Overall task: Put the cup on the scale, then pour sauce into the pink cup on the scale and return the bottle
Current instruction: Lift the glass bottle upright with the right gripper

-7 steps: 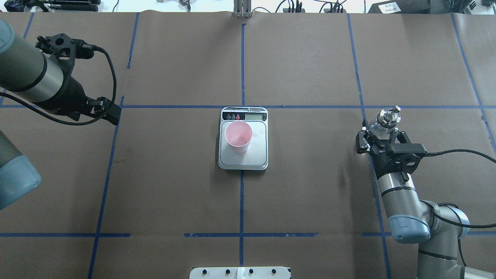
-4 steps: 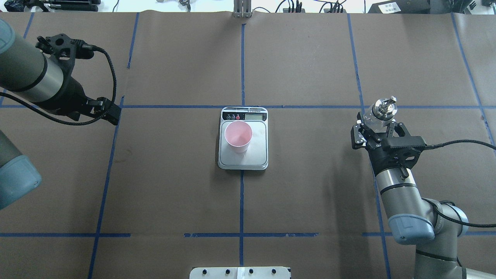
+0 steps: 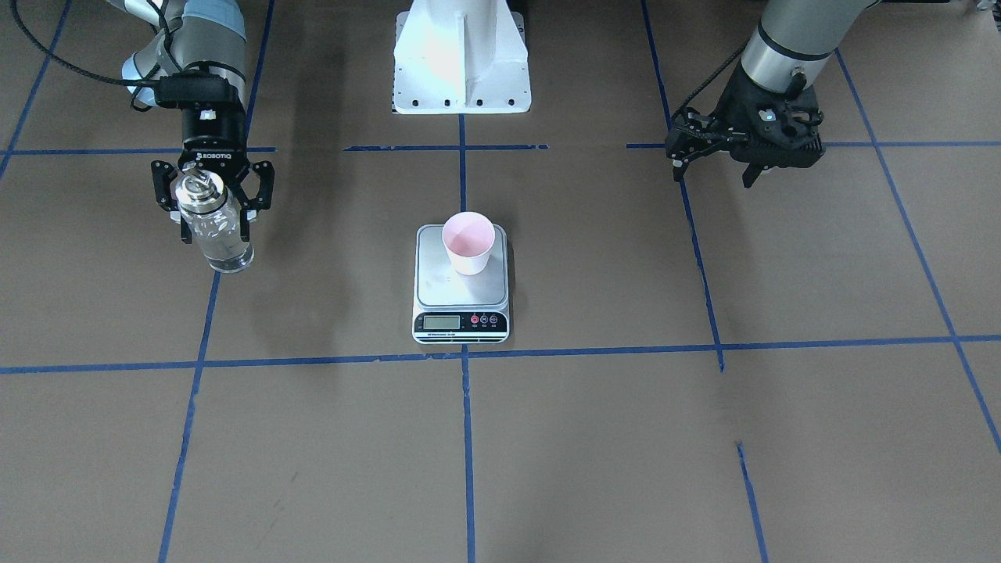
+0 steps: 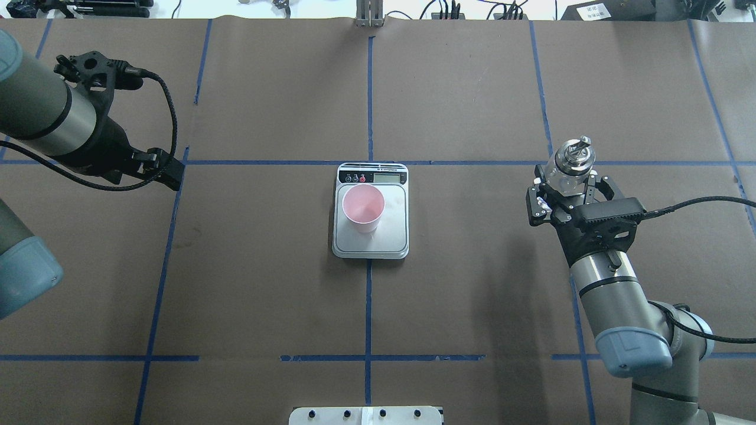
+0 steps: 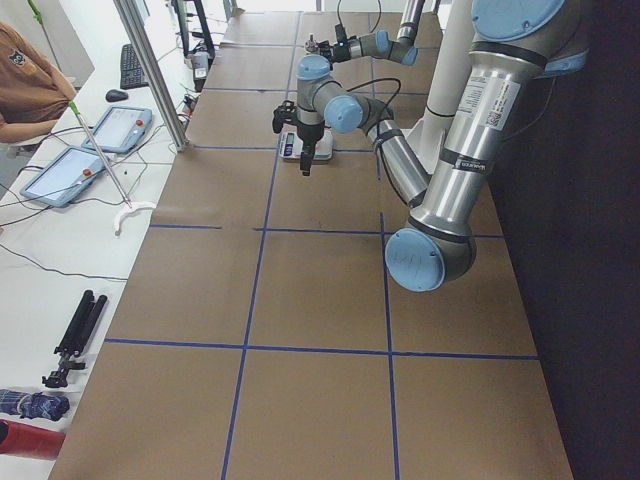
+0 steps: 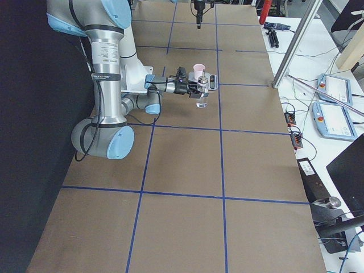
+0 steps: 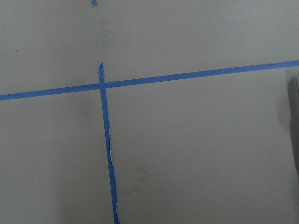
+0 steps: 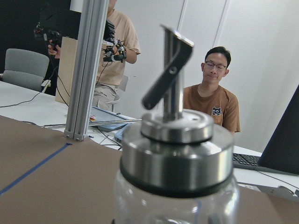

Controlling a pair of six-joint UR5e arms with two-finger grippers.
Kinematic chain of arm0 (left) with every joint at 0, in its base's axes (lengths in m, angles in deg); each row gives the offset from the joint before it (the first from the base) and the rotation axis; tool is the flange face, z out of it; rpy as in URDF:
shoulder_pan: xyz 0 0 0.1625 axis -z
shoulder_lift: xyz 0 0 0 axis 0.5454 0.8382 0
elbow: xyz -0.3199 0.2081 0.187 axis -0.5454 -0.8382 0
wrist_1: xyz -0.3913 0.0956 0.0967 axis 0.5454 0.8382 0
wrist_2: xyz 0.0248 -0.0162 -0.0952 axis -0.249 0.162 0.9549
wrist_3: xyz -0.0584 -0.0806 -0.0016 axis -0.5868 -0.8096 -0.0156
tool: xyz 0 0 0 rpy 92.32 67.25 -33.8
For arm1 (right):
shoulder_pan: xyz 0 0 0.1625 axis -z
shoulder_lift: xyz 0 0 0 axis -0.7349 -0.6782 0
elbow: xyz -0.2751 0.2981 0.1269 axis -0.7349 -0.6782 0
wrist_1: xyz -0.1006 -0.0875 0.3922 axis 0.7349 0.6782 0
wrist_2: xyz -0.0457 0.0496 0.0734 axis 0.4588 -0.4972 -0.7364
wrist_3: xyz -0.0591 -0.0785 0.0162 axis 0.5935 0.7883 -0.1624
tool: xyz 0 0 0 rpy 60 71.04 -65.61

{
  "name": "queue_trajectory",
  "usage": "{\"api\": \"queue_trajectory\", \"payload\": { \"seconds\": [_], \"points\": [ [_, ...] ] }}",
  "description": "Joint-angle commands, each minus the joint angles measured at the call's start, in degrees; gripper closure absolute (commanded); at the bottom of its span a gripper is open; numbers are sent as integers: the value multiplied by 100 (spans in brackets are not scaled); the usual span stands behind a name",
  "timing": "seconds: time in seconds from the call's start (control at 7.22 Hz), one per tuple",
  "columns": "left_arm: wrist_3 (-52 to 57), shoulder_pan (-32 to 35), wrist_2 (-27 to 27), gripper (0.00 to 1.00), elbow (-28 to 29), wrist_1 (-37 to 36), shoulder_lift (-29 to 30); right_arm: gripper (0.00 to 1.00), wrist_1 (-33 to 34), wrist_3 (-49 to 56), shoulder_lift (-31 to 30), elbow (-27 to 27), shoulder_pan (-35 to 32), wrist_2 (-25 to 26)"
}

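The brown paper-covered worktop [image 4: 266, 265] was gridded with blue tape [image 4: 368, 307]. A small pale pink paper cup [image 4: 363, 206] stood on the flat steel digital scale [image 4: 393, 236] at centre. The right gripper [image 3: 213, 228], marked ROBOTIQ, had its jaws pinching the clear glass bottle with silver pourer [image 3: 219, 238], well apart from the scale. The left gripper [image 3: 715, 168] jaws were spread and empty.

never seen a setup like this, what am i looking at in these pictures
A two-armed robot works at a brown table. One camera looks down from behind the robot, one faces it, two watch from the table's ends, and one sits on each wrist. On the table is a scale with a pink cup standing on it. The right gripper is shut on a glass bottle with a metal spout; the left gripper is open and empty.
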Motion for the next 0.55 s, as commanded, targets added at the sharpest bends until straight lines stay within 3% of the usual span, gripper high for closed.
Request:
{"api": "queue_trajectory", "payload": {
  "seconds": [0.0, 0.42],
  "points": [
    [-2, 10, -16, 0, -5, 3, 1, 100, 64, 1421, 279, 78, -121, -19],
    [59, 63, -51, 0, -321, 12, -78, 100, 667, 1912, 297, 60, -165, 60]
  ]
}}
